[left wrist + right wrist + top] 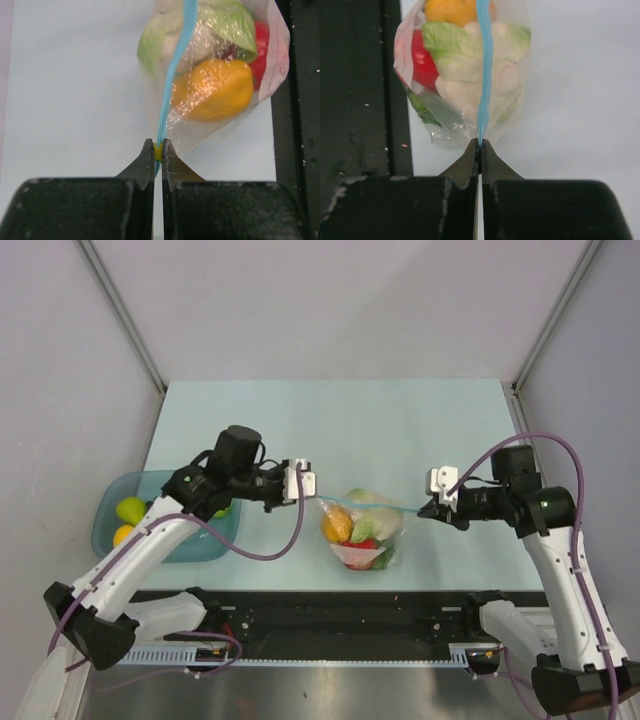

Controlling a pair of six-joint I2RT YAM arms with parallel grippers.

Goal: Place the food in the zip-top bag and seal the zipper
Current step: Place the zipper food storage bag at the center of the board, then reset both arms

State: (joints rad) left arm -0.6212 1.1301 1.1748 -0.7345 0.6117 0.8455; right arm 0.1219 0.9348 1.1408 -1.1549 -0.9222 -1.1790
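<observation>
Zip-top bag [362, 530] is near the table's [400, 430] front edge, stretched between your grippers, food [212, 90] inside. Left gripper [157, 152] is clamped on one end of the zipper [175, 65]; right gripper [480, 149] pinches the other end.

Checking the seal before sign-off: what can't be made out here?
- Whether the zipper is pressed shut along its length: edge-on in both wrist views, too thin from above.
- How much food the zip-top bag holds: pieces overlap behind crinkled plastic.
- The teal bowl's full contents: the left arm covers it, top view.
</observation>
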